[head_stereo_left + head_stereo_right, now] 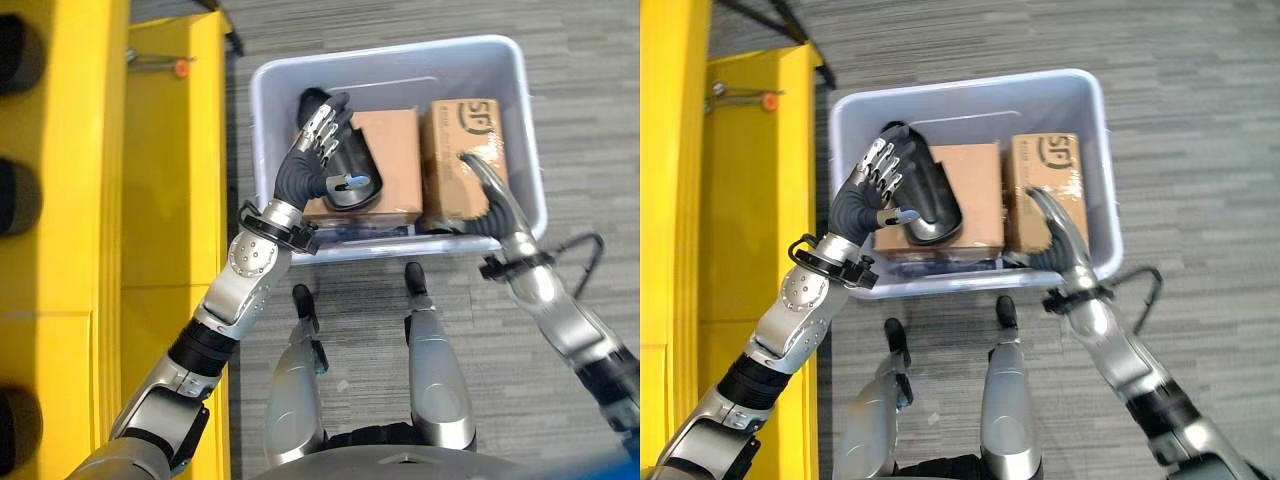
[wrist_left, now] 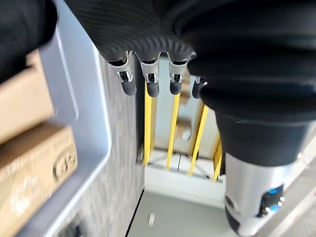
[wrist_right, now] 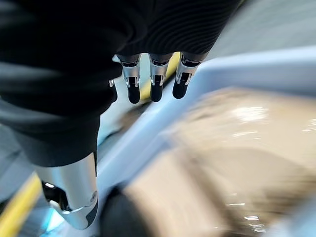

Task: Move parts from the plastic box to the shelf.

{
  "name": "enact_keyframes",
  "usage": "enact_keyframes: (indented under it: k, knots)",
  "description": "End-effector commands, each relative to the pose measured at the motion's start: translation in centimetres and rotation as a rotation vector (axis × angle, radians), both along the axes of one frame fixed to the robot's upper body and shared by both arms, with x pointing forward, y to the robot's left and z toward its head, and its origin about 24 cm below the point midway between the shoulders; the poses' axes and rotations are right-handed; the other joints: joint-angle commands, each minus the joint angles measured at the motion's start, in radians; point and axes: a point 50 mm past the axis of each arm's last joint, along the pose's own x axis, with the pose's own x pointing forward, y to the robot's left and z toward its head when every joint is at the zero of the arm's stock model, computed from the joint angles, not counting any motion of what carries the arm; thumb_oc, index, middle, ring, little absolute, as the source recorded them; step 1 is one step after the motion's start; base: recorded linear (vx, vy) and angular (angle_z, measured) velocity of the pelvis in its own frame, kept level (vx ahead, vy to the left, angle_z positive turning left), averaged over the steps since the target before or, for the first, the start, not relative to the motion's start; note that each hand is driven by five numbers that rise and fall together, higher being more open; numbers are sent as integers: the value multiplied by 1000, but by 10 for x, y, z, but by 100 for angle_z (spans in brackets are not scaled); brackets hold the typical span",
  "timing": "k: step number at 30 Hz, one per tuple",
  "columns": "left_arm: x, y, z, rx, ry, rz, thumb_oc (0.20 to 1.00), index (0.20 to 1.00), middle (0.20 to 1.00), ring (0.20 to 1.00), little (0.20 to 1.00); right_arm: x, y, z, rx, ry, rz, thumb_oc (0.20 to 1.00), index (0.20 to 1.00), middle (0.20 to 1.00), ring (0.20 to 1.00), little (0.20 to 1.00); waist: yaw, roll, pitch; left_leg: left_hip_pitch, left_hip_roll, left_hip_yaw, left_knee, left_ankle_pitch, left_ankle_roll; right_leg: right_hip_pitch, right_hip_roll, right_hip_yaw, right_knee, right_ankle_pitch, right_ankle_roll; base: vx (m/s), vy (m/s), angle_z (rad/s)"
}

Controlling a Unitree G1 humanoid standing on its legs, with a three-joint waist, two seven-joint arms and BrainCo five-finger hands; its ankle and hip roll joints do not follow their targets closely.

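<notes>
In the upper centre, the plastic box [image 1: 270,90] holds 2 cardboard boxes [image 1: 385,150]. The left hand [image 1: 322,125] hovers with fingers relaxed apart; the right hand [image 1: 487,185] moves straight-fingered above one. A loose grasp could drop it

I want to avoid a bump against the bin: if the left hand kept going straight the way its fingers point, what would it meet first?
Probably the far wall of the pale blue plastic box. The left hand points that way beside the black curved part; depth is unclear.
</notes>
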Motion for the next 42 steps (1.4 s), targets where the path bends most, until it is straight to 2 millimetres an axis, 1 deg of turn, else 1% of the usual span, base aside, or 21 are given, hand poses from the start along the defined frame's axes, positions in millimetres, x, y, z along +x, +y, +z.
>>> enact_keyframes:
  k: [1,3,5,6,8,9,12,13,15,19,22,24,25,26,29,31,33,34,39,40,42]
  knots:
    - [0,1,2,-100,-6,135,1000,1000,1000,1000,1000,-5,7,25,43,-178,60,1000,1000,1000,1000,1000,-30,-11,-23,6,34,23,24,-104,29,11,73,0,92,-156,-71,-18,37,-34]
    - [5,2,-2,-120,37,242,1000,1000,1000,1000,1000,-12,2,22,54,-184,36,1000,1000,1000,1000,1000,-52,-19,-23,13,43,33,17,-103,25,2,80,10,96,-160,-73,-25,-28,-32]
    - [9,1,-9,-149,96,281,1000,1000,1000,1000,1000,-17,-1,21,62,-174,37,1000,1000,1000,1000,1000,-65,-27,-23,19,48,40,11,-102,23,-11,85,14,103,-160,-73,-51,-57,-19]
    - [9,1,-10,-168,107,306,1000,1000,1000,1000,1000,-20,-1,22,63,-176,35,1000,1000,1000,1000,1000,-70,-28,-23,19,51,41,4,-99,22,-19,86,16,107,-162,-73,-71,-58,-20]
    - [6,3,-15,-205,141,422,1000,1000,1000,1000,1000,-26,-2,22,64,-186,19,1000,1000,1000,1000,1000,-76,-31,-23,15,58,35,-5,-90,17,-36,92,18,115,-165,-79,-70,-70,-14]
    - [5,8,-18,-244,136,547,1000,1000,1000,1000,1000,-28,-2,22,59,-200,0,1000,1000,1000,1000,1000,-78,-37,-23,17,63,32,-7,-90,14,-43,94,15,124,-171,-83,-69,-102,2]
    - [5,14,-11,-232,42,656,1000,1000,1000,1000,1000,-29,-2,20,69,-213,-28,1000,1000,1000,1000,1000,-74,-50,-23,12,73,25,-14,-85,11,-62,105,13,137,-175,-91,-80,-120,12]
    - [5,16,-4,-247,-3,727,1000,1000,1000,1000,1000,-29,-2,18,72,-213,-48,1000,1000,1000,1000,1000,-72,-59,-23,2,80,16,-18,-80,9,-77,110,9,146,-177,-97,-105,-155,26]
    - [4,22,2,-273,-58,818,1000,1000,1000,1000,1000,-30,-3,14,83,-210,-72,1000,1000,1000,1000,1000,-68,-66,-23,-5,85,7,-21,-74,4,-85,116,7,151,-179,-100,-74,-129,16]
    - [5,32,6,-310,-97,928,1000,1000,1000,1000,1000,-29,-4,6,112,-198,-109,1000,1000,1000,1000,1000,-58,-77,-23,-18,91,-9,-25,-67,-1,-88,124,2,149,-179,-105,-42,-99,15]
    - [8,41,2,-268,-98,1027,1000,1000,1000,1000,1000,-28,-1,1,127,-186,-121,1000,1000,1000,1000,1000,-45,-90,-23,-30,95,-26,-25,-61,-3,-93,129,-3,145,-173,-108,-43,-122,14]
    - [12,43,0,-245,-90,1028,1000,1000,1000,1000,1000,-27,2,-1,132,-182,-123,1000,1000,1000,1000,1000,-40,-96,-23,-37,96,-30,-26,-59,-4,-97,132,-5,144,-170,-108,-32,-74,22]
    - [16,44,-3,-184,-83,1029,1000,1000,1000,1000,1000,-27,3,-1,131,-179,-122,1000,1000,1000,1000,1000,-37,-99,-23,-41,98,-33,-27,-56,-5,-98,133,-5,140,-168,-108,-18,-35,24]
    - [17,44,-4,-171,-80,1032,1000,1000,1000,1000,1000,-26,4,-1,131,-177,-120,1000,1000,1000,1000,1000,-37,-101,-23,-44,100,-34,-26,-55,-5,-100,134,-6,139,-166,-109,-21,-45,21]
    - [24,43,-8,-144,-46,1068,1000,1000,1000,1000,1000,-24,4,-3,129,-166,-120,1000,1000,1000,1000,1000,-34,-109,-23,-56,105,-38,-24,-50,-8,-109,137,-8,139,-163,-109,-10,-37,7]
    - [31,45,-11,-163,-36,1137,1000,1000,1000,1000,1000,-22,3,-6,128,-158,-126,1000,1000,1000,1000,1000,-33,-123,-23,-68,107,-38,-20,-47,-9,-118,146,-8,136,-157,-109,-5,-52,4]
    - [33,46,-11,-163,-19,1141,1000,1000,1000,1000,1000,-22,3,-7,131,-153,-135,1000,1000,1000,1000,1000,-32,-125,-23,-72,107,-40,-21,-45,-9,-121,149,-7,135,-156,-108,-5,-51,2]
    - [37,45,-14,-134,11,1141,1000,1000,1000,1000,1000,-22,2,-8,146,-143,-147,1000,1000,1000,1000,1000,-30,-131,-23,-77,107,-44,-20,-43,-10,-125,151,-6,131,-150,-107,-7,-65,1]
    - [42,43,-24,-80,65,1152,1000,1000,1000,1000,1000,-21,1,-11,155,-125,-159,1000,1000,1000,1000,1000,-28,-140,-23,-90,110,-45,-19,-40,-11,-134,155,-6,125,-143,-106,-3,-45,1]
    - [44,43,-29,-70,94,1169,1000,1000,1000,1000,1000,-22,1,-13,156,-115,-159,1000,1000,1000,1000,1000,-27,-143,-23,-96,112,-46,-16,-40,-11,-137,156,-6,124,-142,-106,3,-39,-1]
    - [44,45,-32,-73,106,1203,1000,1000,1000,1000,1000,-22,1,-14,151,-113,-159,1000,1000,1000,1000,1000,-27,-145,-23,-99,112,-46,-14,-38,-11,-141,158,-7,124,-140,-107,2,-17,0]
